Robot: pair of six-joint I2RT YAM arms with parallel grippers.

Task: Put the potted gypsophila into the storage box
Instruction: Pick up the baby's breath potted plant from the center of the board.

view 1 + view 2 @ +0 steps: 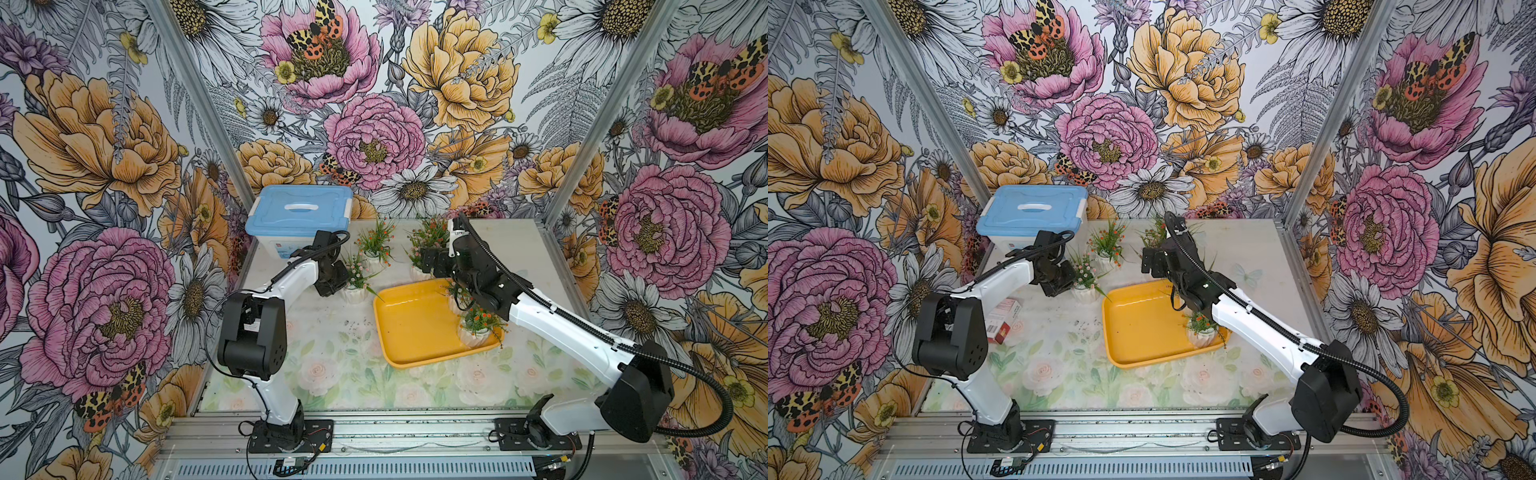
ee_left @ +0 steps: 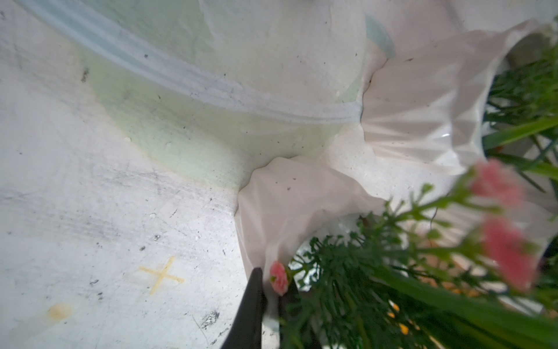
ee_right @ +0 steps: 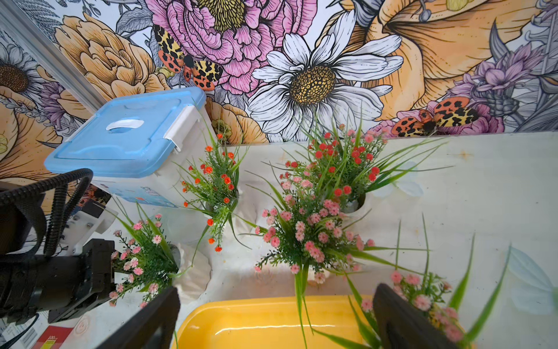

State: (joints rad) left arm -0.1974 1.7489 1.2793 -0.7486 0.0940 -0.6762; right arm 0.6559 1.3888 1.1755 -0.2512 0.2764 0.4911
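- The white bin [image 1: 298, 216] with a blue lid stands at the far left corner of the counter [image 1: 328, 357]. A red carton [image 1: 1004, 318] lies beside the left arm [image 1: 291, 282] (half hidden by it).
- The left jaws are pressed together on the rim of the pink-blossom pot [image 1: 355, 287]. This pot stands on the counter, just left of the storage box [image 1: 409, 332].
- Behind it the orange-blossom pot [image 1: 376, 245] stands upright on the counter.
- Beyond the far edge of the box, the second pink pot [image 3: 305, 238] and the red-blossom pot [image 3: 347, 163] stand close together on the counter.
- Inside the box are two pots. The corner pot [image 1: 477, 328] is at the near right corner, and the shaded pot [image 1: 456, 299] is on the far right side under the right arm [image 1: 561, 328].
- The right jaws are spread wide above the far part of the box and hold nothing.
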